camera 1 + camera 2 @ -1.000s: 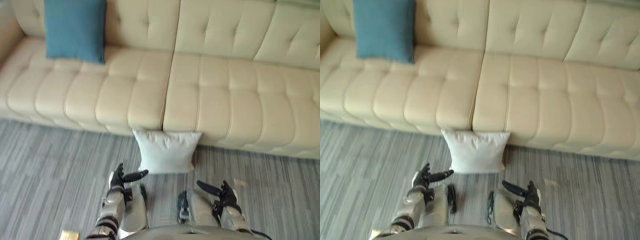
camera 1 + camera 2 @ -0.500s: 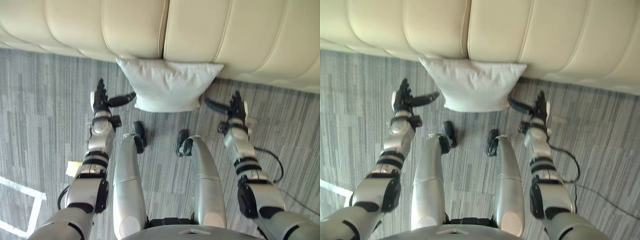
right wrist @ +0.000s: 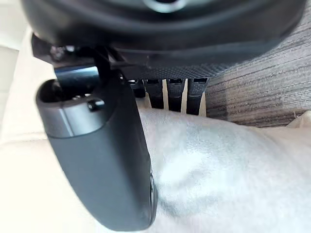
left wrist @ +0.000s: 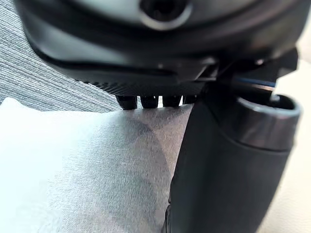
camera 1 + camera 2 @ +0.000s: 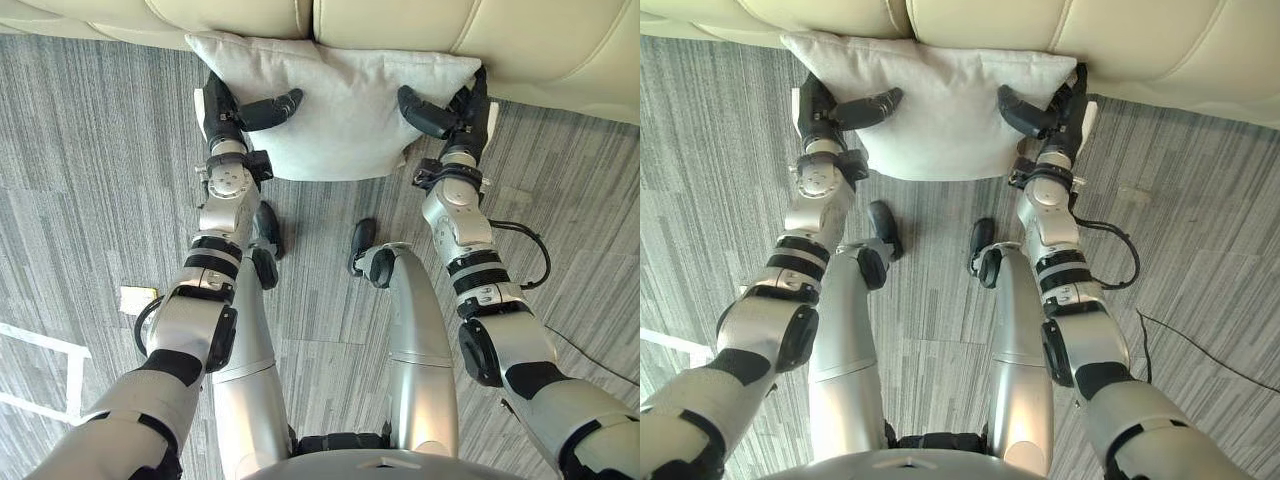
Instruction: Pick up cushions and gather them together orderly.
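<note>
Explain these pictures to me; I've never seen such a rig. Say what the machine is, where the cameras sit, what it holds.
It is a humanoid robot with silver-grey arms ending in dark hands. Two pictures come from cameras in its head, looking down; two come from cameras on its wrists, close to each hand. A white cushion lies on the grey carpet against a cream sofa. The left hand is at one side of it and the right hand at the other, each thumb laid across its face. Whether they grip it yet I cannot tell.
</note>
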Robot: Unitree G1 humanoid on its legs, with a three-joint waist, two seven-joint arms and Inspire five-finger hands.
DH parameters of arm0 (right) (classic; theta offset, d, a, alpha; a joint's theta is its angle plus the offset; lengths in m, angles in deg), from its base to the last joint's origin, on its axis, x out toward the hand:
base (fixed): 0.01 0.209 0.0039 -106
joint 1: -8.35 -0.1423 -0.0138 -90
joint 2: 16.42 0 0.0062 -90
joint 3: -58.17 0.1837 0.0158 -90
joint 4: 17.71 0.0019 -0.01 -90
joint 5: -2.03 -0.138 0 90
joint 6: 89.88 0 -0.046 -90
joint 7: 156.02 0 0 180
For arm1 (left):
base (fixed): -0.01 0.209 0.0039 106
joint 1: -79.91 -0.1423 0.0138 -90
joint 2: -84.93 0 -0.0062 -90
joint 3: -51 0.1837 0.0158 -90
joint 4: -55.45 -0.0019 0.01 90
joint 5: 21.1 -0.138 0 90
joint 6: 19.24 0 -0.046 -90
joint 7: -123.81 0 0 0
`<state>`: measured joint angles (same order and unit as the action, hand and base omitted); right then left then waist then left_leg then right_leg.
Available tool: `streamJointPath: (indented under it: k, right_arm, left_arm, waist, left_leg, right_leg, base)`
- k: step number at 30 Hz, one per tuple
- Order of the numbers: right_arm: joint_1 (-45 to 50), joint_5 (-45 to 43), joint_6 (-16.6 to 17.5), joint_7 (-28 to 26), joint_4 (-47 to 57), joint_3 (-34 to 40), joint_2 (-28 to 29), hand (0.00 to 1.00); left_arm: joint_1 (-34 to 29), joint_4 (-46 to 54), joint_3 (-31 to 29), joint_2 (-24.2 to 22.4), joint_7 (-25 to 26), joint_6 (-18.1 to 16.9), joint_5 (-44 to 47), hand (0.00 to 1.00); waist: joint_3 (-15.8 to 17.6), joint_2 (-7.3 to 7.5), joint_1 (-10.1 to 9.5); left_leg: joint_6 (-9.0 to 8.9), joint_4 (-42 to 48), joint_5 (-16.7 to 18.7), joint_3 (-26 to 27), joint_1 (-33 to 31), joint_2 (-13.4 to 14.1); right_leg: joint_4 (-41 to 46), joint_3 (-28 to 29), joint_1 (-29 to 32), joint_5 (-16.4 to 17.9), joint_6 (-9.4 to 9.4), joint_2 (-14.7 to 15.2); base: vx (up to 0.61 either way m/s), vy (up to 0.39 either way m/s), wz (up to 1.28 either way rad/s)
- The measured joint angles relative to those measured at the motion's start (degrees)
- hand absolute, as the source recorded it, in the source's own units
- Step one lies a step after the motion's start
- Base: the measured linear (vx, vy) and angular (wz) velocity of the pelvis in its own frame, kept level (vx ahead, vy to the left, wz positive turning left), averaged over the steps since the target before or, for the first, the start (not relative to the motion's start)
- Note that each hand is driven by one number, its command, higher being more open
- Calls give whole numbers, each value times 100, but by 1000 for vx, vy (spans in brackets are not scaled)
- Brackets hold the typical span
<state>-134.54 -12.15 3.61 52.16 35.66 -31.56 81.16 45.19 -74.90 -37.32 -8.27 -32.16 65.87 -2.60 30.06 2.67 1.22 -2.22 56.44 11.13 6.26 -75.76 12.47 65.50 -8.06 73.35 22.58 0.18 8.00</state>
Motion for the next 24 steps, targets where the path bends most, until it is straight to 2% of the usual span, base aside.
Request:
streamJointPath:
  k: [5, 9, 12, 14, 15, 18, 19, 20, 24]
  right_arm:
    - [236, 75, -98, -4, 349, -392, -73, 0]
    - [1008, 236, -90, -41, 1336, -426, -31, 0]
    - [1983, 404, -20, -57, 2212, -413, 101, 0]
    - [2647, 455, 22, -55, 2691, -379, 154, 0]
    - [3212, 590, 120, -55, 3042, -367, 156, 0]
    - [3935, 668, 167, -56, 3719, -364, 158, 0]
    - [4459, 843, 214, -77, 4130, -366, 186, 0]
    - [4620, 881, 215, -102, 4234, -372, 204, 0]
    - [5676, 1188, 262, -417, 4639, -490, 351, 0]
  left_arm:
    - [-353, 660, 221, -199, 224, 3, -26, 0]
    - [-916, 1390, 250, -213, 236, 0, -51, 0]
    - [-1751, 2072, 378, -439, 216, -16, -95, 0]
    - [-2320, 2477, 593, -615, 213, -54, -116, 0]
    - [-2786, 2752, 804, -743, 199, -142, -142, 0]
    - [-3346, 3242, 997, -852, 169, -147, -178, 0]
    - [-3732, 3484, 1138, -898, 126, -170, -199, 0]
    - [-3873, 3540, 1145, -920, 75, -180, -232, 0]
    - [-4971, 4010, 1263, -917, -92, -250, -298, 0]
  waist:
    - [0, 0, 14]
    - [-5, 1, 3]
    - [-54, -10, -16]
    - [-143, -18, -39]
    - [-223, -18, -56]
    - [-330, -16, -50]
    - [-347, -12, -84]
    - [-372, -16, -85]
    - [-999, -30, -116]
  left_leg:
    - [-5, 37, -125, -40, 0, -11]
    - [-45, -100, -179, -30, 508, -19]
    - [-106, -624, -269, 47, 1498, -68]
    - [-121, -967, -309, 87, 2092, -92]
    - [-126, -1224, -312, 116, 2576, -99]
    - [-116, -1456, -309, 166, 3093, -163]
    - [-99, -1679, -288, 237, 3617, -199]
    - [-93, -1761, -284, 253, 3790, -213]
    - [-87, -2252, -231, 422, 4672, -235]
  right_leg:
    - [76, -14, 4, -60, 107, 9]
    - [8, -19, -454, -77, 135, 5]
    - [-508, -80, -1411, -161, 159, -25]
    - [-877, -116, -2013, -220, 127, -46]
    - [-1188, -130, -2524, -266, 70, -78]
    - [-1498, -138, -3061, -313, 8, -82]
    - [-1757, -130, -3589, -338, -38, -76]
    - [-1865, -131, -3770, -348, -54, -76]
    - [-2531, -92, -4653, -444, -206, -127]
  base:
    - [-98, 30, 2]
    - [-66, 16, 0]
    - [26, 5, -2]
    - [81, 11, -4]
    - [85, 20, -3]
    - [117, 66, -3]
    - [118, 90, -4]
    - [125, 80, -3]
    - [106, 53, -10]
